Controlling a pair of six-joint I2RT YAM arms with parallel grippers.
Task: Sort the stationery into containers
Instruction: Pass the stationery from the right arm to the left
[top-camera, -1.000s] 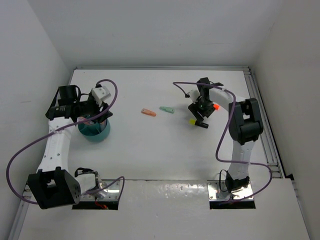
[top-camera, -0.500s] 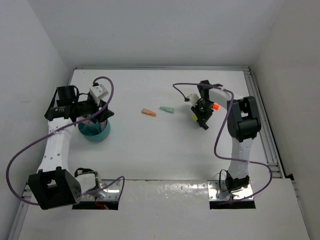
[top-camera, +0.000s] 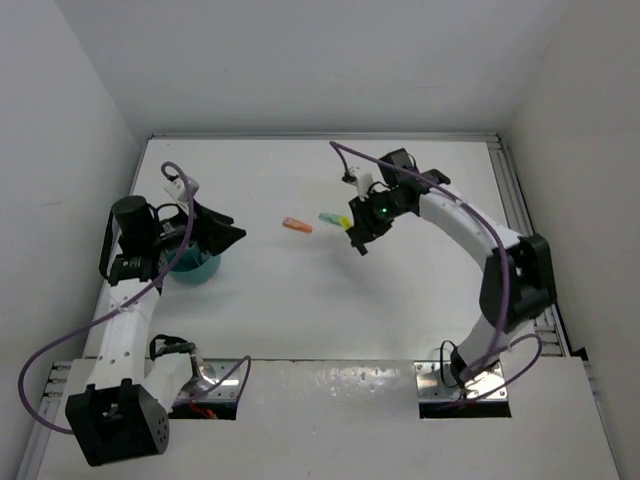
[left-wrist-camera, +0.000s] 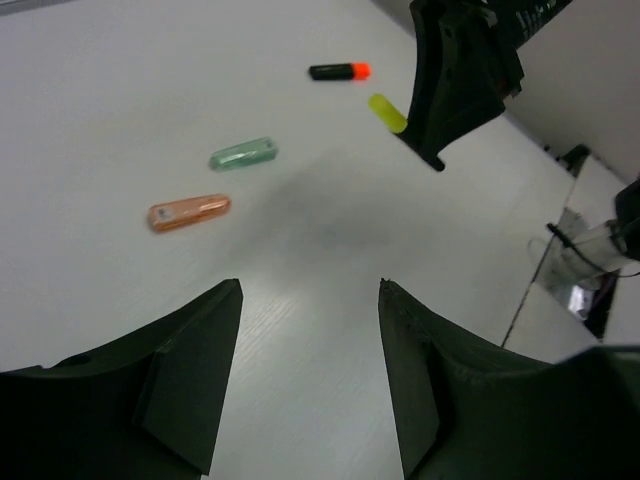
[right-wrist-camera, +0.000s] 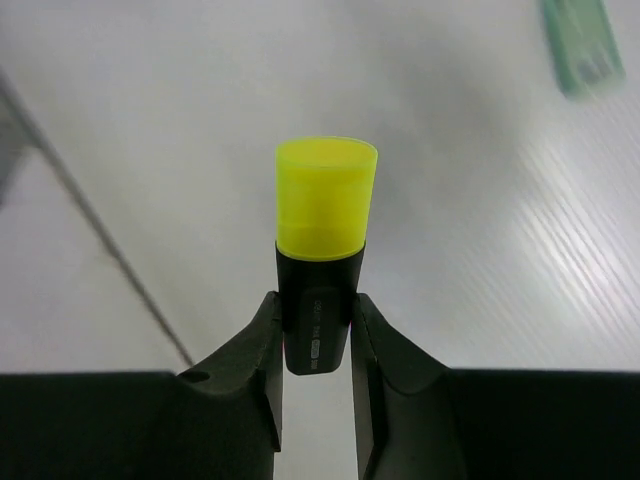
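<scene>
The white table (top-camera: 300, 320) is carrying the teal bowl (top-camera: 200, 268) on its left side. Out in the middle, the orange pen (top-camera: 297, 226) and the mint green pen (top-camera: 329, 218) are lying near each other, not touching. Beyond them a black marker (left-wrist-camera: 339, 71) with an orange cap is lying alone.

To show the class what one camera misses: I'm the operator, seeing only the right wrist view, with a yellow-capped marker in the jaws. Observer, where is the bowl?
Observer: The bowl sits far to the left of your marker, partly hidden beneath the left arm.
Operator: Anything else lying loose?
Observer: An orange pen lies beside the green one, not touching it.
Operator: And the left jaws?
Observer: Open, with nothing between them.
</scene>
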